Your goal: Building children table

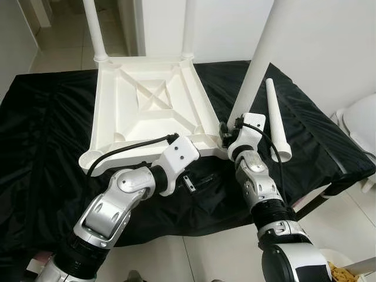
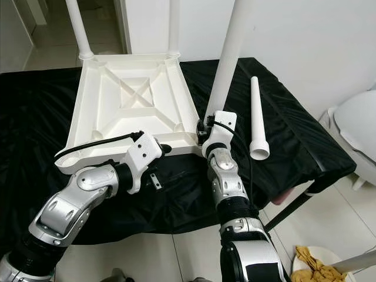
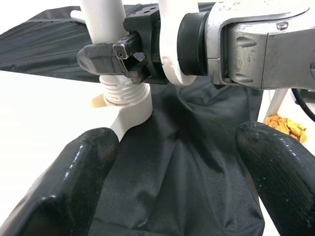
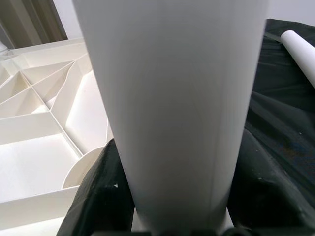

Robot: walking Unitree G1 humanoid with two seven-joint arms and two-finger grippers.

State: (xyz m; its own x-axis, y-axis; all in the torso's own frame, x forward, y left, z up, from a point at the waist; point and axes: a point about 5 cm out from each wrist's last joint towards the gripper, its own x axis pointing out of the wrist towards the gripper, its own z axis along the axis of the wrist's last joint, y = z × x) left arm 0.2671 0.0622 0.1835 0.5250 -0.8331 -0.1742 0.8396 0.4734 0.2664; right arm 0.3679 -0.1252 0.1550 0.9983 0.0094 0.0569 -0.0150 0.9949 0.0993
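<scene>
The white plastic table top (image 1: 147,100) lies upside down on a black cloth. Two legs (image 1: 94,29) stand in its far corners. At the near right corner my right gripper (image 1: 226,130) is shut on the base of a third white leg (image 1: 258,59), held upright and slightly tilted. In the left wrist view the leg's threaded end (image 3: 123,91) sits at the corner socket (image 3: 130,113). A fourth leg (image 1: 276,117) lies loose on the cloth to the right. My left gripper (image 3: 182,162) is open over the cloth just in front of the table top's near edge, holding nothing.
The black cloth (image 1: 41,129) covers a low platform whose front edge is close to me. A white rounded object (image 1: 361,126) stands at the right. A yellow rag (image 2: 314,261) lies in a white round basin on the tiled floor. A white wall rises behind.
</scene>
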